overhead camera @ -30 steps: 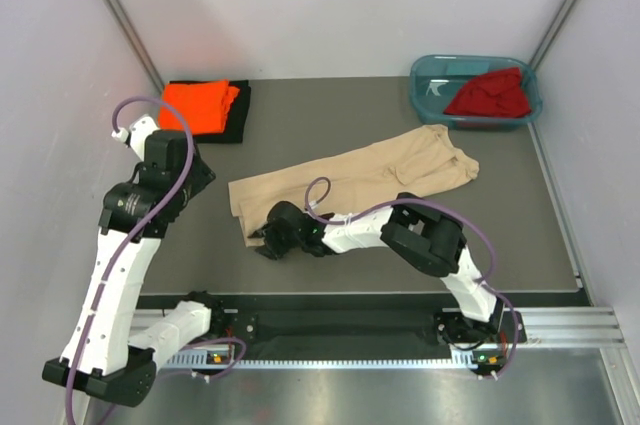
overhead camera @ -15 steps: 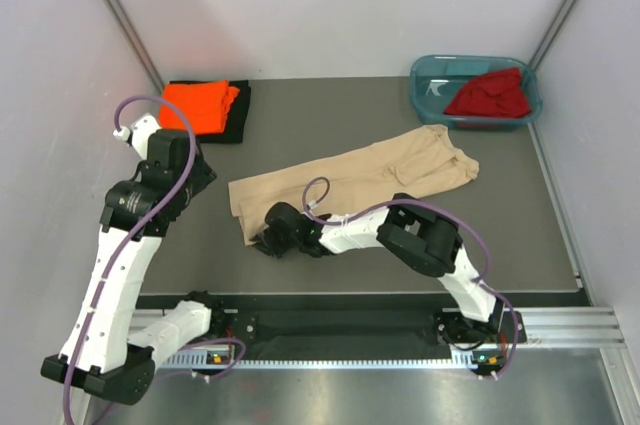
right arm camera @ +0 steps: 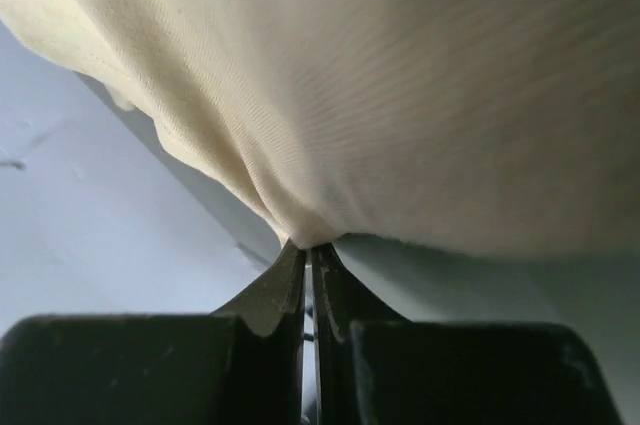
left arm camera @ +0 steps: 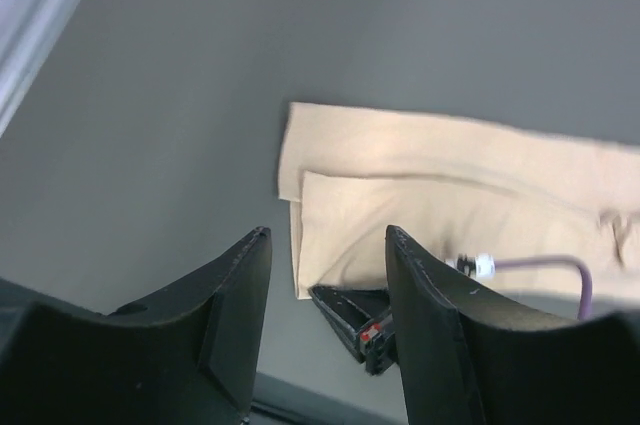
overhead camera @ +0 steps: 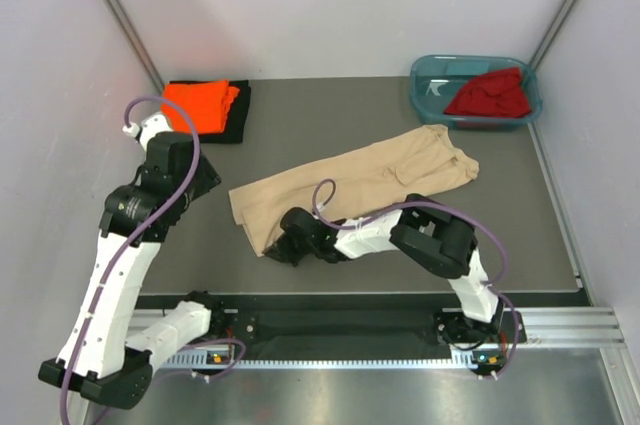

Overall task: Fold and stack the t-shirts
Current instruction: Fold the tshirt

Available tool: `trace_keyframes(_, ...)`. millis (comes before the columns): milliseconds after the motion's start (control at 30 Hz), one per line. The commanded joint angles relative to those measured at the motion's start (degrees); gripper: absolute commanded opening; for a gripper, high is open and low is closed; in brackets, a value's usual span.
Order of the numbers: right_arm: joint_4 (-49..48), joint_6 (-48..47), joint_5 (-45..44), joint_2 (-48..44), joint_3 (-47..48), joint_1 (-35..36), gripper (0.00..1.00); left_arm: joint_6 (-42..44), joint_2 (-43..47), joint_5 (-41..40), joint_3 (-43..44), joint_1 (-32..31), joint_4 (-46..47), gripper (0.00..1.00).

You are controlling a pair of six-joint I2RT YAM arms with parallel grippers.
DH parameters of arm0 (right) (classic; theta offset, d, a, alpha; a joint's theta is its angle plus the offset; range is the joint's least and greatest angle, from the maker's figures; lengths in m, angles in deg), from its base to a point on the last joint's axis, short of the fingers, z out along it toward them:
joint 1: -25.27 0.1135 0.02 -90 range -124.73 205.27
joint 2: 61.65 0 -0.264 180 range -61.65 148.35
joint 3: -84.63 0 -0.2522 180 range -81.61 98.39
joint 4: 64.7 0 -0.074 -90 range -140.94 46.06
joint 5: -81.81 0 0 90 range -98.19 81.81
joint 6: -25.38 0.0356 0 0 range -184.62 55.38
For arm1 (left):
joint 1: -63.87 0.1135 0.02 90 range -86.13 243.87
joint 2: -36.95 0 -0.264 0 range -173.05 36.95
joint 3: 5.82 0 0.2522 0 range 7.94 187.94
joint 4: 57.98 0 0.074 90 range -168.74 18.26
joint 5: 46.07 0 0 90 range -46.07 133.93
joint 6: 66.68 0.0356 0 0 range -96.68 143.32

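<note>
The right arm lies low across the bench [overhead camera: 330, 115], its hand [right arm camera: 310, 250] pinched on the beige t-shirt [overhead camera: 350, 180] corner. The left arm stands raised, its hand [left arm camera: 328, 237] apart (holding nothing).

Four t-shirts were counted, one of each colour. One dark red t-shirt [overhead camera: 488, 95] lay inside the single teal tub [overhead camera: 428, 73]. One beige t-shirt [overhead camera: 350, 180] was spread near the tub on the one grey surface [overhead camera: 340, 115]. One orange t-shirt [overhead camera: 198, 105] sat on one black t-shirt [overhead camera: 240, 117], a stack of two, well apart from the tub. Two arms stood along the edge farthest from the tub: one left arm [overhead camera: 110, 275] and one right arm [overhead camera: 430, 240]. There were two grippers, one left gripper [left arm camera: 328, 235] and one right gripper [right arm camera: 308, 250]. One purple cable [left arm camera: 540, 262] ran on the right arm and another on the left, two in all.
</note>
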Motion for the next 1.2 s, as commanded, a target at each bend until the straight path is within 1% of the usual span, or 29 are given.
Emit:
trace_keyframes(0, 6.6, -9.9, 4.8, -4.8, -4.8, -0.7, 0.0, 8.4, 1.8, 9.6, -2.4, -0.6, 5.0, 0.54)
trace_keyframes(67, 6.8, -16.5, 5.9, -7.1, -8.7, -0.6, 0.0, 10.8, 2.0, 14.3, -4.8, -0.7, 7.8, 0.55)
trace_keyframes(100, 5.3, -18.1, 6.3, -9.4, -10.9, -0.3, 0.0, 11.9, 2.1, 18.8, -5.6, -0.7, 8.6, 0.56)
trace_keyframes(133, 4.0, -19.5, 6.8, -10.7, -15.4, -0.1, 0.0, 13.3, 2.0, 21.4, -7.2, -0.8, 10.6, 0.56)
trace_keyframes(200, 3.1, -22.8, 6.6, -14.9, -19.6, 1.0, 0.0, 14.0, 1.7, 25.3, -8.6, -0.8, 12.3, 0.56)
trace_keyframes(233, 2.7, -23.9, 6.7, -16.4, -23.4, 2.2, 0.0, 14.1, 1.7, 29.4, -10.2, -0.8, 13.3, 0.56)
trace_keyframes(267, 2.3, -26.0, 6.7, -17.8, -25.1, 3.1, 0.0, 14.1, 1.2, 30.7, -11.1, -0.8, 15.0, 0.56)
trace_keyframes(300, 2.3, -27.2, 6.7, -20.1, -26.5, 4.3, 0.0, 14.5, 0.9, 31.8, -11.8, -0.8, 15.8, 0.56)
trace_keyframes(333, 3.0, -29.3, 6.8, -22.2, -28.2, 7.1, 0.0, 14.8, 0.0, 33.6, -13.4, -0.8, 17.4, 0.57)
trace_keyframes(400, 4.5, -31.0, 6.0, -24.0, -28.9, 10.1, 0.0, 15.9, -1.3, 35.5, -15.0, -0.8, 19.0, 0.61)
trace_keyframes(433, 4.6, -31.8, 5.9, -24.9, -29.6, 12.1, 0.0, 16.4, -2.1, 38.2, -16.6, -0.8, 20.0, 0.62)
trace_keyframes(500, 4.0, -32.2, 4.6, -28.2, -30.8, 12.9, 0.0, 17.9, -5.3, 40.1, -18.1, -0.9, 21.9, 0.65)
trace_keyframes(567, 3.9, -32.6, 2.9, -32.5, -33.0, 13.6, 0.01, 19.2, -9.4, 43.3, -20.0, -0.8, 22.9, 0.65)
trace_keyframes(600, 3.9, -32.8, 2.7, -33.8, -33.9, 13.6, 0.05, 19.9, -10.6, 43.3, -20.4, -0.8, 23.0, 0.65)
trace_keyframes(633, 5.0, -33.0, 1.2, -35.1, -35.2, 13.6, 0.13, 20.5, -11.9, 43.3, -21.1, -0.8, 23.1, 0.65)
trace_keyframes(667, 6.7, -33.1, 0.1, -37.9, -35.4, 13.4, 0.32, 21.1, -14.2, 44.1, -21.2, -0.8, 23.1, 0.66)
trace_keyframes(700, 8.6, -33.1, -2.5, -39.5, -35.3, 13.4, 0.39, 21.7, -15.3, 44.4, -21.3, -0.8, 23.1, 0.66)
trace_keyframes(733, 12.7, -33.8, -3.7, -40.9, -35.3, 12.9, 0.43, 21.9, -16.3, 44.3, -21.3, -0.8, 23.1, 0.65)
trace_keyframes(767, 14.5, -34.3, -4.8, -44.4, -35.2, 12.5, 0.48, 22.0, -18.5, 44.0, -21.2, -0.8, 23.1, 0.65)
trace_keyframes(800, 16.5, -34.8, -7.0, -46.1, -34.5, 11.8, 0.51, 22.1, -19.6, 44.0, -20.7, -0.8, 23.1, 0.65)
trace_keyframes(900, 24.6, -38.5, -8.3, -52.3, -32.2, 6.0, 0.55, 22.0, -22.8, 45.8, -18.8, -0.8, 23.4, 0.64)
trace_keyframes(933, 26.9, -41.7, -8.4, -53.6, -31.3, 1.0, 0.56, 22.0, -23.4, 46.9, -18.3, -0.8, 24.7, 0.64)
trace_keyframes(967, 30.9, -43.5, -8.5, -56.1, -30.3, -1.8, 0.57, 21.9, -24.5, 47.5, -17.9, -0.9, 25.9, 0.64)
trace_keyframes(1000, 33.4, -45.3, -8.6, -57.0, -28.2, -5.0, 0.62, 22.0, -25.0, 49.2, -17.0, -0.9, 27.3, 0.65)
trace_keyframes(1033, 35.5, -48.6, -8.7, -57.9, -27.1, -12.0, 0.65, 21.9, -25.5, 50.0, -16.6, -0.9, 31.3, 0.65)
trace_keyframes(1067, 39.0, -50.1, -8.7, -59.0, -26.2, -15.9, 0.73, 21.6, -26.6, 50.8, -16.5, -0.9, 33.6, 0.66)
trace_keyframes(1100, 39.9, -51.6, -7.5, -59.2, -24.7, -19.9, 0.76, 20.4, -27.2, 51.0, -16.3, -1.2, 36.0, 0.66)
trace_keyframes(1133, 40.2, -54.9, -6.2, -59.4, -24.2, -28.2, 0.77, 19.5, -28.6, 51.3, -16.3, -1.3, 39.0, 0.66)
trace_keyframes(1167, 40.1, -56.7, -4.5, -59.1, -23.7, -32.6, 0.77, 18.7, -29.6, 51.5, -16.2, -1.6, 44.3, 0.67)
